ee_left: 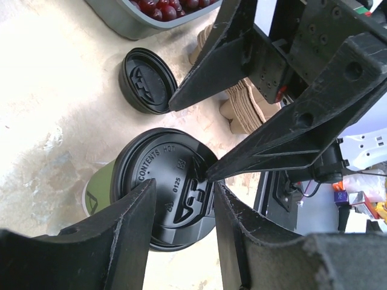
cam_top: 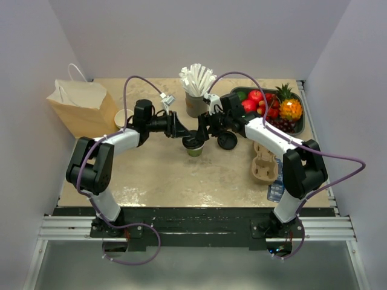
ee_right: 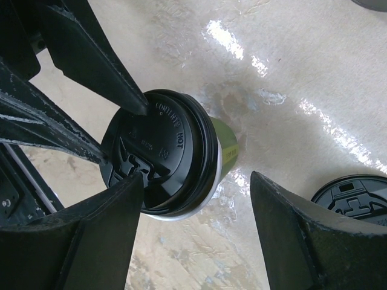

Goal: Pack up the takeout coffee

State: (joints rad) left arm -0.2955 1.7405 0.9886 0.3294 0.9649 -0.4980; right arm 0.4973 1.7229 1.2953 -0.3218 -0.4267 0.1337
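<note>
The takeout coffee, a green cup [cam_top: 194,149] with a black lid [ee_left: 151,181], stands upright mid-table. Its green side shows in the right wrist view [ee_right: 225,142]. My left gripper [cam_top: 184,134] reaches in from the left, its two fingers a narrow gap apart with their tips on the lid's near edge [ee_left: 184,211]. My right gripper [cam_top: 203,135] comes from the right, wide open. One finger [ee_right: 121,205] rests on the lid's edge and the other [ee_right: 284,217] hangs clear to the cup's side. Neither gripper holds anything.
A second black lid [cam_top: 227,141] lies just right of the cup. A cardboard cup carrier [cam_top: 263,162] and a water bottle [cam_top: 276,188] are at the right. A paper bag [cam_top: 84,106] stands back left. A grey cup of straws [cam_top: 195,99] and a fruit tray [cam_top: 300,124] are at the back.
</note>
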